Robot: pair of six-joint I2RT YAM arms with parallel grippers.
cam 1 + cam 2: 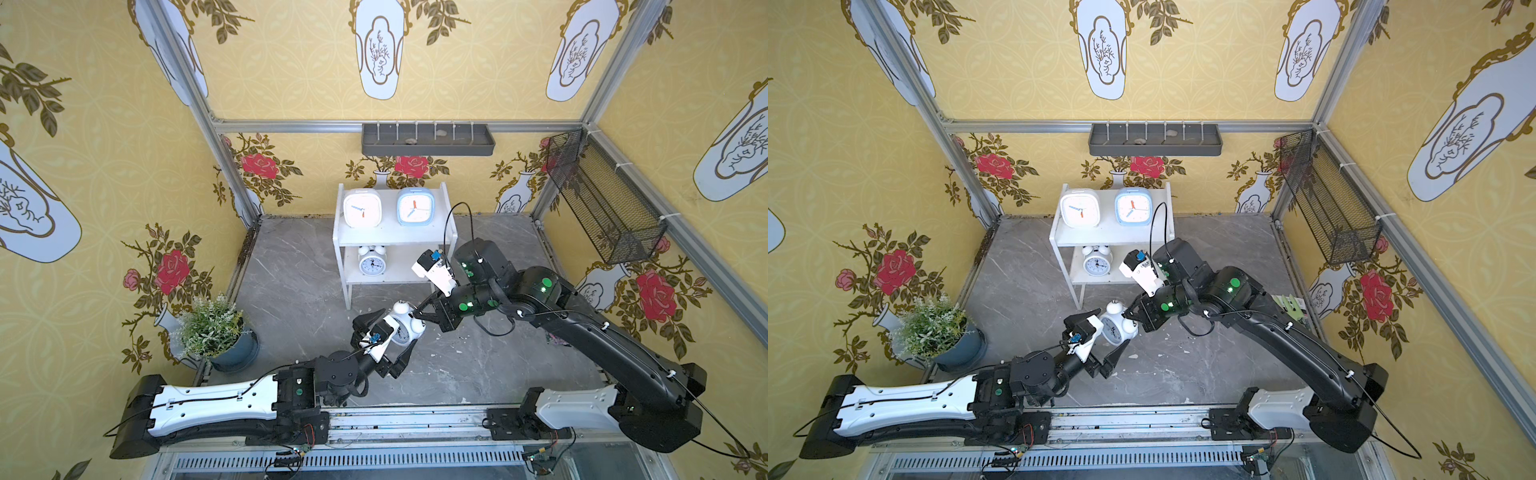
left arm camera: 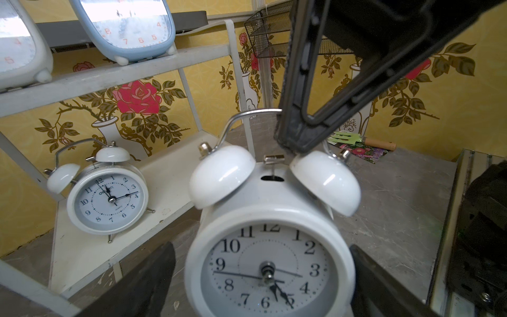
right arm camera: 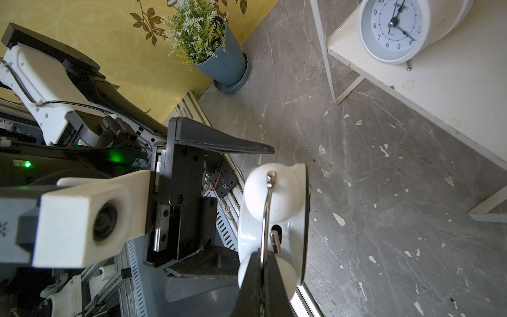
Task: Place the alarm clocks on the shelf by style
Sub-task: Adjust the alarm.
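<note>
lower centre in both top views: left gripper, jaws spread wide, one on either side of bell clock; the clock hangs clear of the table.
just right of it: right gripper, jaws pressed together on the clock's wire handle, near one end.
mid frame: shelf; lower tier holds second bell clock at left, right half free.
top tier: white clock, blue clock.
risk: the off-centre pinch on thin wire may let the clock swing or slip, clip the tier edge, or knock its twin.
</note>
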